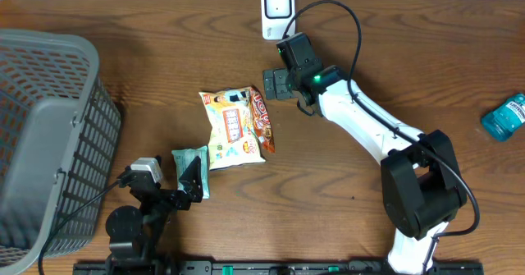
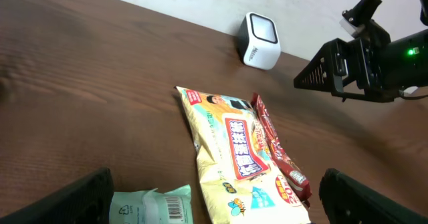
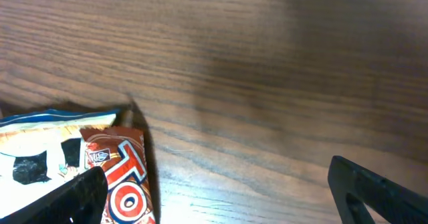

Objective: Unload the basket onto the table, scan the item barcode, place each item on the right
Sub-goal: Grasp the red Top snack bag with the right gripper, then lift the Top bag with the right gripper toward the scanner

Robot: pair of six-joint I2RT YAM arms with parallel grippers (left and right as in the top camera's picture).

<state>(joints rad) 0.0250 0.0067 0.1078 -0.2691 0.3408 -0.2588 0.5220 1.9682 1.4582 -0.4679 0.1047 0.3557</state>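
Note:
A white barcode scanner [image 1: 278, 11] [image 2: 259, 41] stands at the table's far edge. Three items lie mid-table. They are a yellow snack bag [image 1: 232, 127] [image 2: 234, 157], a red candy bar [image 1: 262, 121] [image 2: 277, 150] [image 3: 124, 177] along its right side, and a mint-green wipes pack [image 1: 190, 170] [image 2: 150, 207] with its barcode facing up. My left gripper [image 1: 193, 185] [image 2: 217, 207] is open over the wipes pack, holding nothing. My right gripper [image 1: 277, 84] [image 3: 224, 197] is open just right of the candy bar's far end, over bare wood.
A grey mesh basket [image 1: 41, 127] fills the left side of the table. A blue bottle [image 1: 504, 117] lies at the right edge. The right arm stretches from the front right toward the scanner.

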